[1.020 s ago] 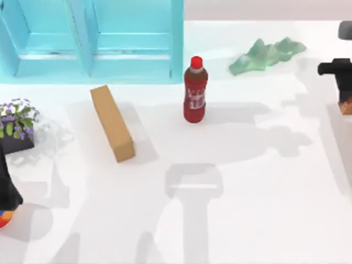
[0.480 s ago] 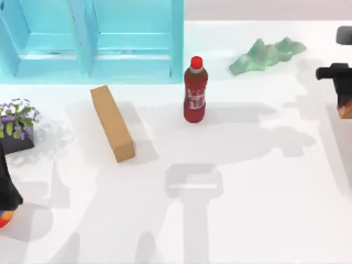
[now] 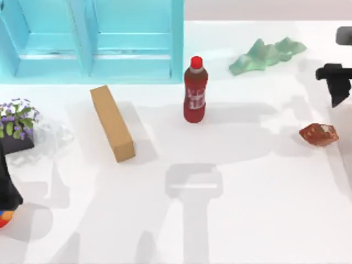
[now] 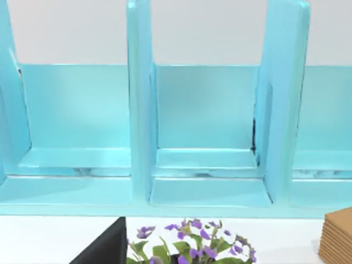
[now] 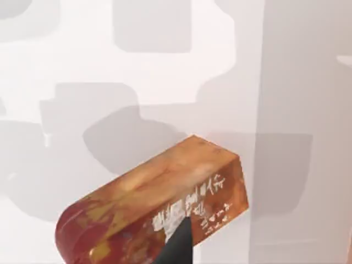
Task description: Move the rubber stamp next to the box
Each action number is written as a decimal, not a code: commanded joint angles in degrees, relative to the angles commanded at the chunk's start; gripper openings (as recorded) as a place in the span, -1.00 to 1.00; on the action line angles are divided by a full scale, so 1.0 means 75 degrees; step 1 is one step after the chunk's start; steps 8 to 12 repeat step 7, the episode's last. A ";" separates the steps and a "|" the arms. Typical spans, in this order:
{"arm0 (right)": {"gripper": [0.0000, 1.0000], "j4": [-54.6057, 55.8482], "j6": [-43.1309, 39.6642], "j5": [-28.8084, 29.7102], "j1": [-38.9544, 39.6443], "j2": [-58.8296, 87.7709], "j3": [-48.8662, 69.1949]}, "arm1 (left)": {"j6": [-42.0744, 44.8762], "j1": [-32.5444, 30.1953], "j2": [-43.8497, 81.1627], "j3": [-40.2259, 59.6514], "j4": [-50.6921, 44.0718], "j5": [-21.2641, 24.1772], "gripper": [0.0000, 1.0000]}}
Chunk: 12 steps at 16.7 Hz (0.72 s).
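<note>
Right pincer (image 3: 336, 88) hovers beside the rubber stamp (image 3: 319, 134).

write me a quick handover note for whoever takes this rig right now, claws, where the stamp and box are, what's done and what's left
Right claw: near the table's right edge, above the rubber stamp, holding nothing.
Left arm: parked at the table's lower left corner.
The rubber stamp lies on its side on the table at the far right, right of the bottle.
The box lies flat on the left half of the table, in front of the turquoise shelf unit.
Done: nothing that shows; the stamp is far from the box.
Left: grasp the stamp, carry it across past the bottle, and set it down next to the box.
</note>
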 joint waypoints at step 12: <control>1.00 0.0000 0.0000 0.0000 0.0000 0.0000 0.0000 | 0.0000 0.0000 0.0000 0.0000 0.0000 0.0000 1.00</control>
